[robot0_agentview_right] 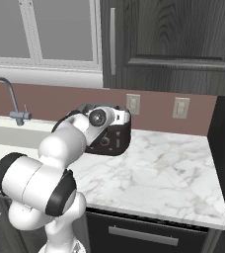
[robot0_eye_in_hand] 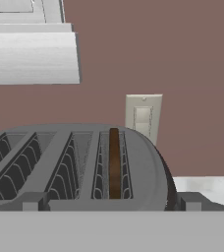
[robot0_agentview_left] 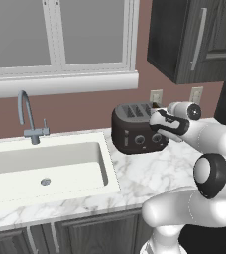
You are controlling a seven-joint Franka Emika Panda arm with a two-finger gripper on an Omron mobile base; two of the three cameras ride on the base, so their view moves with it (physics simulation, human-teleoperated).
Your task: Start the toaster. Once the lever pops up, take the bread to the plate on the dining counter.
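The toaster [robot0_agentview_left: 135,131] is a dark glossy box on the marble worktop, with two round knobs on its front. It also shows in the right base view [robot0_agentview_right: 115,142], partly behind my arm. In the hand view its top [robot0_eye_in_hand: 79,162] has four slots. The bread [robot0_eye_in_hand: 114,162], a thin dark brown slice, stands on edge in the rightmost slot. My gripper [robot0_eye_in_hand: 111,203] hovers just above and in front of the toaster's top, open, its fingertips [robot0_eye_in_hand: 33,202] wide apart with nothing between them. The lever is hidden. The plate and the dining counter are out of view.
A white sink [robot0_agentview_left: 45,171] with a grey faucet [robot0_agentview_left: 28,116] lies left of the toaster. Wall outlets [robot0_eye_in_hand: 142,115] sit behind it and a dark upper cabinet [robot0_agentview_left: 194,39] hangs above. Marble worktop [robot0_agentview_right: 168,170] stretches to the right.
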